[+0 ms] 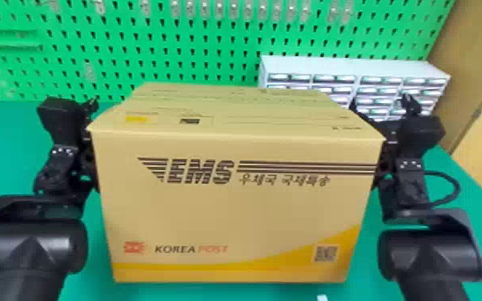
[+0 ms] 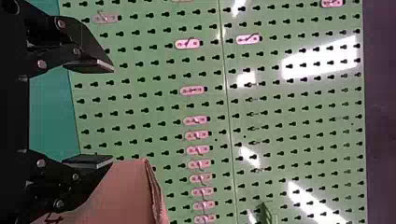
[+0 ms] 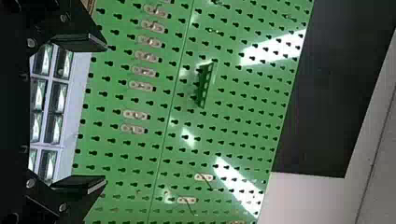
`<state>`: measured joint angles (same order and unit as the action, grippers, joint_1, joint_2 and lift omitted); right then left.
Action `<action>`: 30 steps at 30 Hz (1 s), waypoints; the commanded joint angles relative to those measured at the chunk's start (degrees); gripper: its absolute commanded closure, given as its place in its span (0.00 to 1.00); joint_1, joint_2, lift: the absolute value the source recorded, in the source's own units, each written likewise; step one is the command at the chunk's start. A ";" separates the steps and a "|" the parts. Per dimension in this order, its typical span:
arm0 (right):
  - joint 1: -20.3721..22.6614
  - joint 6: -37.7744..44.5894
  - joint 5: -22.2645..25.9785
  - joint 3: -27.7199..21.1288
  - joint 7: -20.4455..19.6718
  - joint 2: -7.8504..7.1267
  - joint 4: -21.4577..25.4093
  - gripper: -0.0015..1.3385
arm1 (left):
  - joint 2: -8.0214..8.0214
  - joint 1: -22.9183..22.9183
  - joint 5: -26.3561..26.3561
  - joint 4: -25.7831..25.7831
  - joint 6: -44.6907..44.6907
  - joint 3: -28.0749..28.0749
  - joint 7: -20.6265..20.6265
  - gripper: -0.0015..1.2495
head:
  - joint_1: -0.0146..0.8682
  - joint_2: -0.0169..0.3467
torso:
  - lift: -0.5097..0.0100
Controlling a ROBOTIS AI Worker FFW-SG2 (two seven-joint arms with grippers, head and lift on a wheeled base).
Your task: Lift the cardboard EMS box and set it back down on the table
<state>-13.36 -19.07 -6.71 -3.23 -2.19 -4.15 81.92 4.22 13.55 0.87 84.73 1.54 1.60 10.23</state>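
A green pegboard [image 1: 220, 44] spans the top of the frame, above the teal table [image 1: 2, 156]. The EMS box [image 1: 232, 212] fills the centre, upright, between left arm [image 1: 30, 244] and right arm [image 1: 432, 254]; whether its base touches the table I can't tell. A drawer cabinet [image 1: 352, 66] is behind, upper right. The step looks like a two-sided squeeze carry: press evenly, move both arms at one pace, hold the box level, and land it flat before easing off. Uneven pressure could tilt or drop it. Left gripper [image 2: 112, 114] and right gripper [image 3: 107, 113] have fingers spread wide, nothing between them.
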 commanded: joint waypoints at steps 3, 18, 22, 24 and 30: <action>0.00 0.09 -0.05 0.07 0.00 0.02 -0.01 0.21 | 0.00 -0.10 0.36 -0.10 -0.31 0.34 0.23 0.44 | 0.78 0.01 | 0.81; 0.09 0.44 -0.05 0.42 0.00 0.11 -0.01 0.21 | 0.00 0.17 0.27 -0.18 -0.40 0.07 0.23 0.44 | 0.78 0.01 | 0.81; 0.09 0.53 -0.05 0.51 0.00 0.11 -0.01 0.21 | 0.00 0.08 0.27 -0.18 -0.40 0.16 0.23 0.44 | 0.78 0.01 | 0.81; 0.09 0.62 -0.05 0.60 0.00 0.02 -0.01 0.21 | 0.00 -0.01 0.27 -0.18 -0.40 0.16 0.14 0.44 | 0.78 0.01 | 0.81; 0.61 0.97 -0.05 0.51 0.00 0.02 -0.01 0.21 | 0.00 -0.71 0.44 -0.36 -0.40 0.07 0.23 0.44 | 0.78 0.01 | 0.81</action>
<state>-13.10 -18.35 -6.77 -2.64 -2.20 -4.06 81.92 4.22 13.31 1.18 84.54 1.14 1.74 10.23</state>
